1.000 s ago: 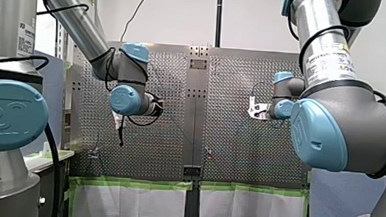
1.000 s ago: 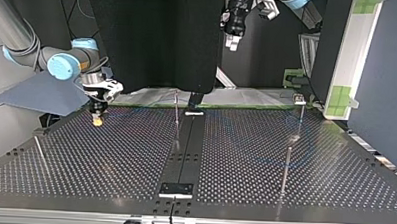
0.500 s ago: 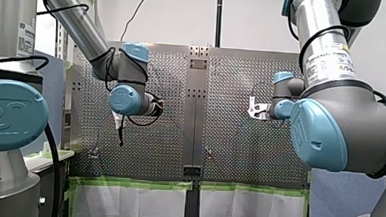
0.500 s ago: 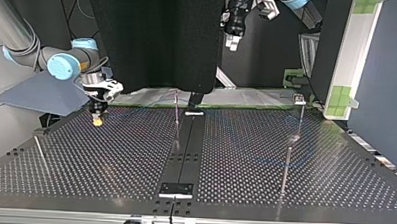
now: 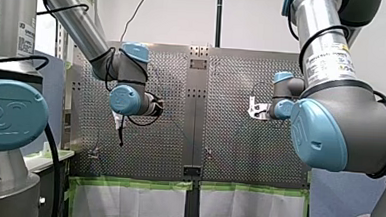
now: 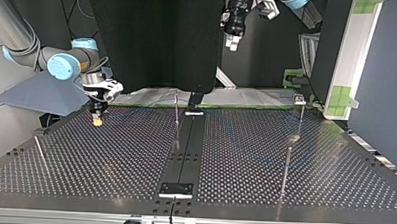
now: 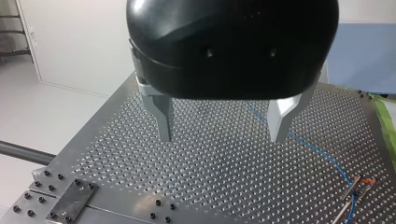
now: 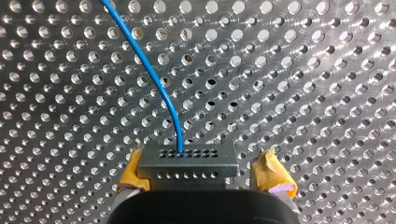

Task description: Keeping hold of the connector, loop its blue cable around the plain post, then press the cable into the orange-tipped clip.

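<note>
Blue cable (image 8: 154,79): one
Grey multi-hole connector block (image 8: 187,163): one
Thin upright metal rods (image 6: 286,167): four
Perforated metal surface (image 6: 110,159): one

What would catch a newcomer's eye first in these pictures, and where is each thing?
First comes the bright blue cable, which curves over the perforated table from the grey connector gripped in my right hand. Next is my left hand, large and black with metal fingers, hanging open and empty above the table.

Both arms (image 5: 80,25) silver-grey tubes, pale blue joint caps (image 5: 10,114), black cables (image 5: 52,169). My left arm's fingers (image 7: 163,119) bare metal; my right arm's pads (image 8: 272,175) yellow.
</note>
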